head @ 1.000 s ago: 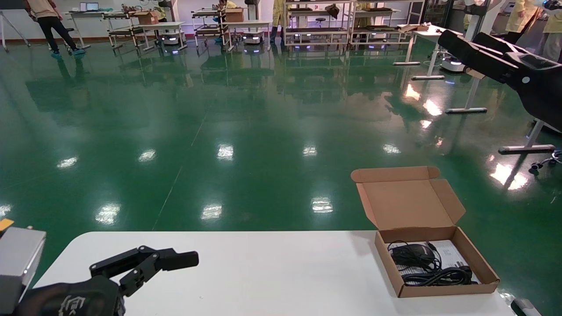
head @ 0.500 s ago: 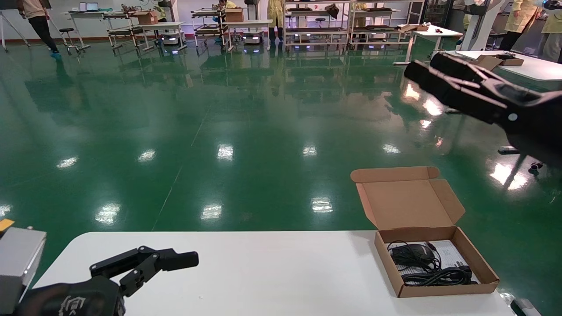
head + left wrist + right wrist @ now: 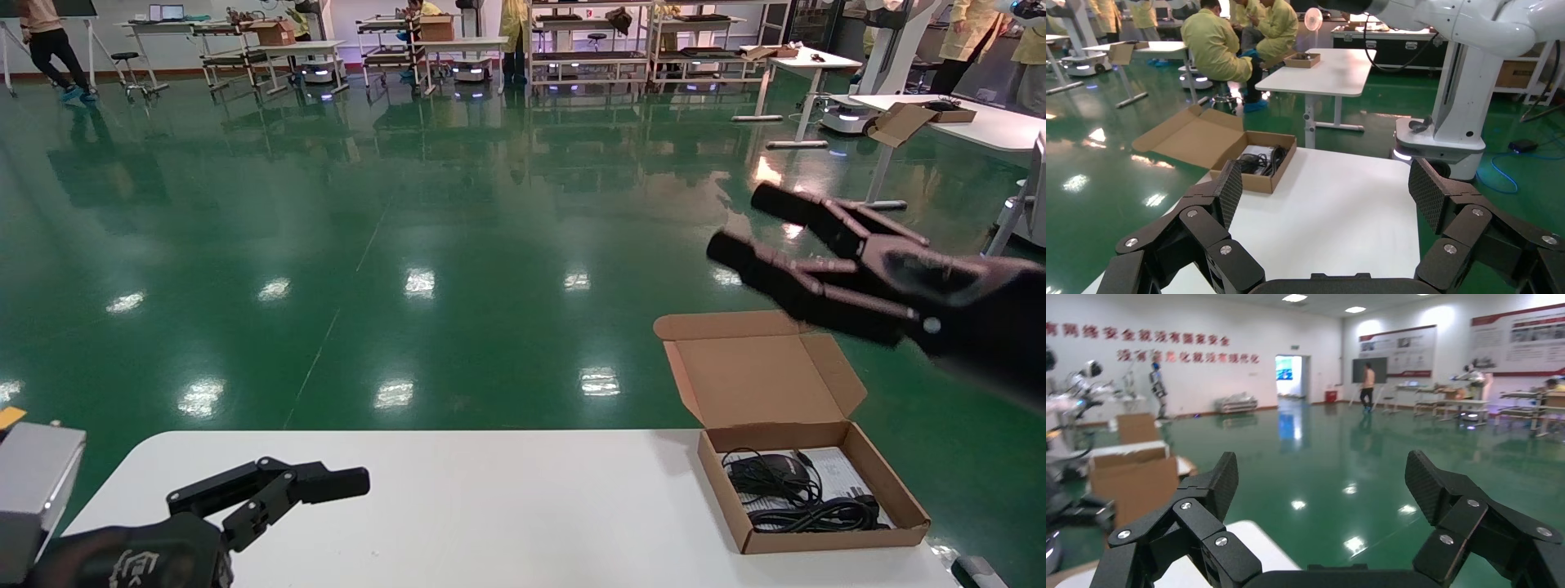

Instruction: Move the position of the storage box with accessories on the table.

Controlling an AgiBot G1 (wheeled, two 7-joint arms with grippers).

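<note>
White table (image 3: 490, 506) with rounded corners fills the near edge of the head view, top smooth and bare across the middle. Storage box (image 3: 887, 490) — shallow brown corrugated cardboard — sits at the table's 3 o'clock end, close to the far edge, lid (image 3: 760, 376) hinged open and leaning back past the table edge over the floor. Inside: black mouse (image 3: 768, 472) toward the hinge side, coiled black cables (image 3: 817, 514) nearer the front wall, both on a white printed sheet (image 3: 838, 469).

Right gripper (image 3: 752, 233) is in the air at 1 o'clock from the box, above and beyond the lid, touching nothing, fingers spread wide — the right wrist view shows both pads (image 3: 1220, 481) far apart with only room between them. Left gripper (image 3: 347, 483) is parked high over the table's 9 o'clock end, well apart from the box, fingers also wide and empty; its wrist view looks along the tabletop at the box.

Room: glossy green floor (image 3: 409, 229) with ceiling-light reflections. Metal racks and carts (image 3: 588, 41) along the far wall at 12 o'clock. White desks on metal legs (image 3: 940, 114) at 2 o'clock, one with a small cardboard box on it. A person (image 3: 49, 45) walks at 10 o'clock; people in yellow coats (image 3: 1214, 40) sit around a desk in the left wrist view, beside a white robot base (image 3: 1462, 116).
</note>
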